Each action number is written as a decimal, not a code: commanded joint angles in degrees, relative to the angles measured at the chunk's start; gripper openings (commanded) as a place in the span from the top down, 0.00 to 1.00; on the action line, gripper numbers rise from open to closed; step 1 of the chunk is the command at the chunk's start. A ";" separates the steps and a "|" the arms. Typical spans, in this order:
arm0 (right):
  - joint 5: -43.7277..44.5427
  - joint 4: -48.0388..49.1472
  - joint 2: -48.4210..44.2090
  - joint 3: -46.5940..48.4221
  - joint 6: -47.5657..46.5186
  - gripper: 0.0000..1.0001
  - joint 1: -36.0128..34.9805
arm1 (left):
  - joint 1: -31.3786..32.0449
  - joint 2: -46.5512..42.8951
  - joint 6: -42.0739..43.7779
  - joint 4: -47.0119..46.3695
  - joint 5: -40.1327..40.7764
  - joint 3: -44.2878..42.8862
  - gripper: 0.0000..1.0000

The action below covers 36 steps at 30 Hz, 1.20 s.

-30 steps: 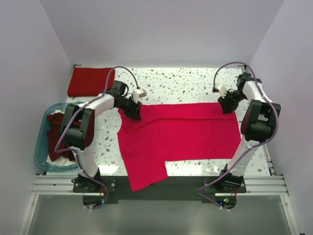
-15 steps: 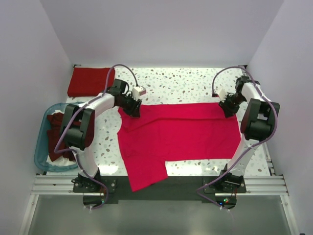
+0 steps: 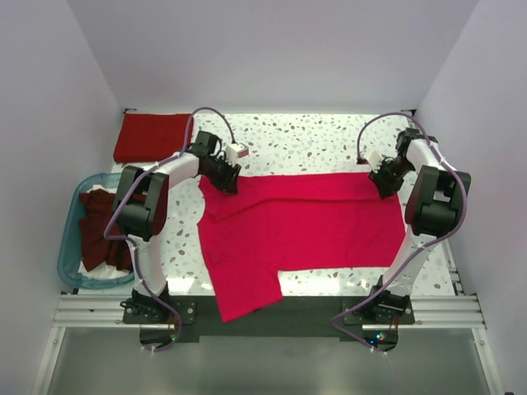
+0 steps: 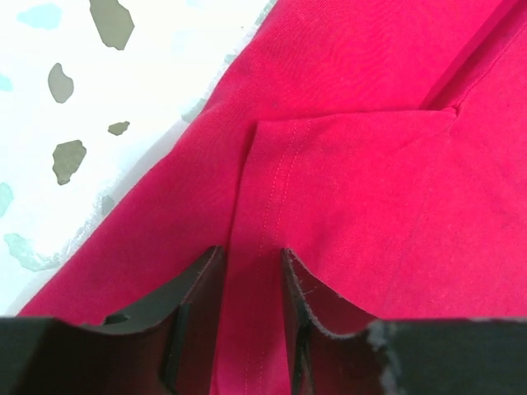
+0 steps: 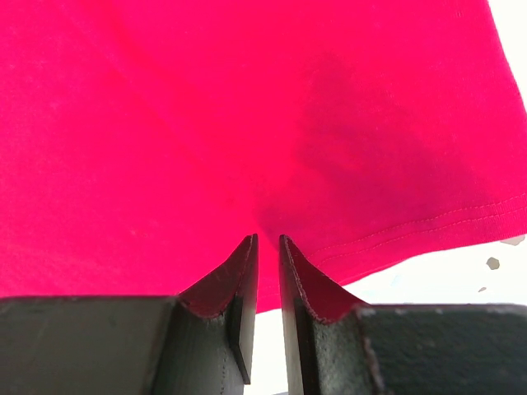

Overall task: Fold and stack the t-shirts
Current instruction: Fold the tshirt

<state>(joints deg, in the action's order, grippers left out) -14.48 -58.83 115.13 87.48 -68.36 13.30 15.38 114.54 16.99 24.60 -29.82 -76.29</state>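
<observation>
A bright crimson t-shirt [image 3: 296,226] lies spread flat across the table, one sleeve hanging over the near edge. My left gripper [image 3: 229,183] sits at its far left corner. In the left wrist view the left gripper [image 4: 254,255] is partly open over a folded strip of the t-shirt [image 4: 370,164] with a stitched hem. My right gripper [image 3: 385,185] is at the far right corner. In the right wrist view the right gripper [image 5: 268,240] stands nearly closed, pinching the t-shirt [image 5: 206,123] just inside its hem.
A folded dark red shirt [image 3: 151,137] lies at the back left corner. At the left stands a translucent blue tub [image 3: 70,247] that holds crumpled maroon shirts [image 3: 99,226]. Speckled white tabletop [image 3: 305,144] shows behind the spread shirt.
The right jaws have narrowed onto the shirt's hem. The left gripper has shifted slightly toward the back, and the shirt's left corner has stayed in place.
</observation>
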 commanded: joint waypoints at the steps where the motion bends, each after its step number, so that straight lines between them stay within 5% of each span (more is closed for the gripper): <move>1: -0.55 -0.94 -0.35 0.41 -0.64 0.80 0.32 | 0.97 -0.37 -0.82 -1.75 -1.64 -1.23 0.64; 12: -1.34 -1.29 -0.26 1.28 0.15 0.80 0.24 | 1.85 -6.60 0.49 -1.75 -8.04 2.02 1.00; 22: -3.36 -2.69 -1.66 1.55 1.12 0.79 0.32 | 5.45 -13.11 0.15 -2.08 -10.97 10.89 1.00; 24: -4.15 -2.96 -2.28 1.90 1.82 0.78 0.24 | 5.37 -14.52 -1.60 -3.85 -8.16 11.25 0.90; 27: -6.78 -3.75 -2.89 3.13 3.75 0.76 0.06 | 4.05 -14.44 -3.89 -5.61 -5.34 9.76 0.78; 36: -6.26 -4.02 -2.10 4.28 5.60 0.75 -0.20 | 0.44 -3.28 0.49 0.10 -1.29 -2.71 0.70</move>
<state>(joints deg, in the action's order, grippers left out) -19.62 -61.93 115.13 90.30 -64.01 13.19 16.25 108.47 15.55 23.49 -32.53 -75.66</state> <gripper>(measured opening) 0.245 0.291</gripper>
